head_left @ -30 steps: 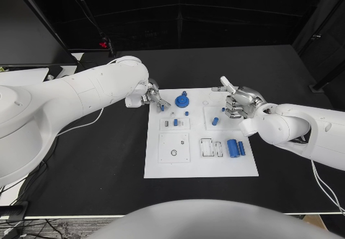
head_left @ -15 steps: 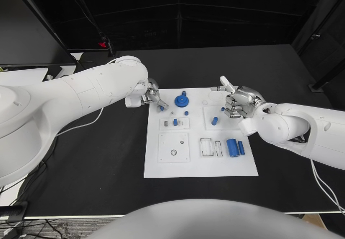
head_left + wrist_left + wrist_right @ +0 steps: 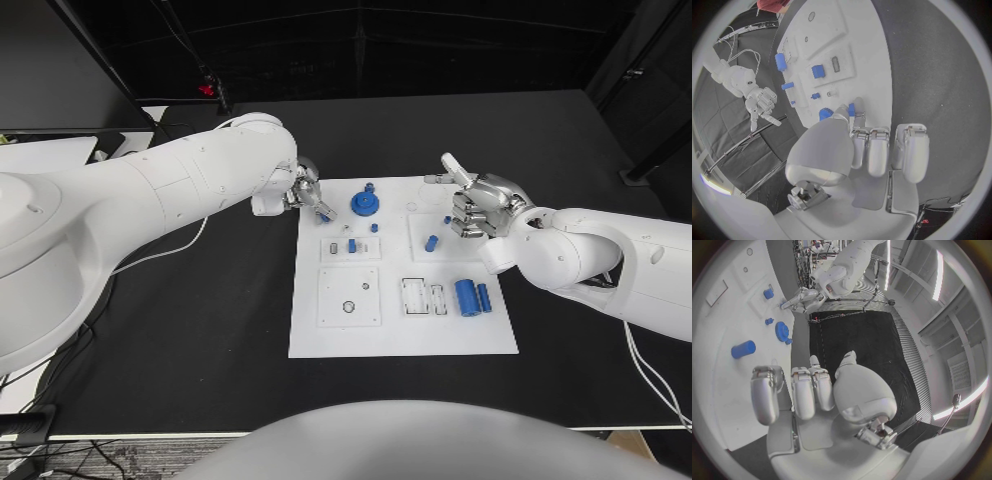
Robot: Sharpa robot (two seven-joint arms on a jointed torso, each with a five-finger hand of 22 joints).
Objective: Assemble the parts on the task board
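The white task board (image 3: pixel 401 335) lies mid-table with several blue parts on it: a gear (image 3: pixel 366 205), a short cylinder (image 3: pixel 431 241) and a larger cylinder (image 3: pixel 466 296). My left hand (image 3: pixel 300 192) hovers at the board's far left corner. It pinches a small blue piece (image 3: pixel 852 109) between thumb and a finger. My right hand (image 3: pixel 477 206) is over the board's far right part, with fingers curled in and thumb sticking out. In the right wrist view nothing lies in those fingers (image 3: pixel 803 390). A small blue bit (image 3: pixel 450 219) shows beside them.
White recessed blocks sit on the board: a square one (image 3: pixel 349 295) at the near left and a slotted one (image 3: pixel 423 296) beside the larger cylinder. The black table (image 3: pixel 202 330) stretches around the board. A cable (image 3: pixel 166 245) lies at the left.
The left hand has shifted very slightly away from the board with its small blue piece. The right hand has stayed put.
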